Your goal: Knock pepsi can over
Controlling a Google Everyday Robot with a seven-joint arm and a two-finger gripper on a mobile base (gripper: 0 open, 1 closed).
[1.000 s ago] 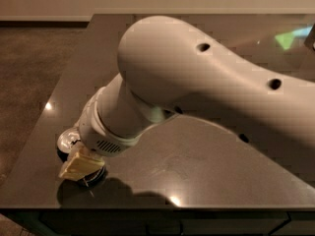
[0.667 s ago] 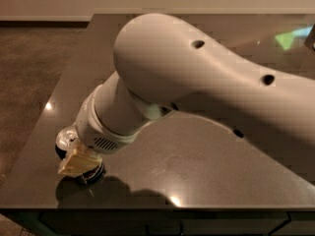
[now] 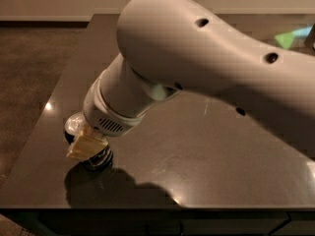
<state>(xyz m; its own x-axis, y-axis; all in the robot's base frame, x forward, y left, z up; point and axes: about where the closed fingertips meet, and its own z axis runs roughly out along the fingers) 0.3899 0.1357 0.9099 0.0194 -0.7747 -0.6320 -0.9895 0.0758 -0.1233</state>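
The dark blue pepsi can with the silver top (image 3: 75,126) stands near the front-left corner of the dark glossy tabletop (image 3: 206,156), at about 8 o'clock from the table's middle and close to the left edge; beyond that edge is the brown floor (image 3: 29,77).

The gripper (image 3: 87,145), a pale yellowish tip on the white wrist, sits directly against the can and covers its middle; from the gripper the silver top shows at about 11 o'clock and the dark lower body at about 5 o'clock, so the can is touching it or all but touching it, not apart from it.

The can's long axis runs from that top at 11 o'clock down to the base at 5 o'clock; from this high viewpoint I judge that it is upright or only slightly leaning, though I cannot be sure, and it is not lying flat.

The gripper is closed; whether it is pinching the can I cannot tell.

The thick white robot arm (image 3: 211,58) comes in from 2 o'clock, crosses most of the table, and bends down at the ribbed wrist so that its end points toward 8 o'clock; its shadow lies on the table at 6 o'clock from the can.

The knock is not yet done; a sideways push near the can's top would likely tip it, but a push toward 9 o'clock could send it off the edge.
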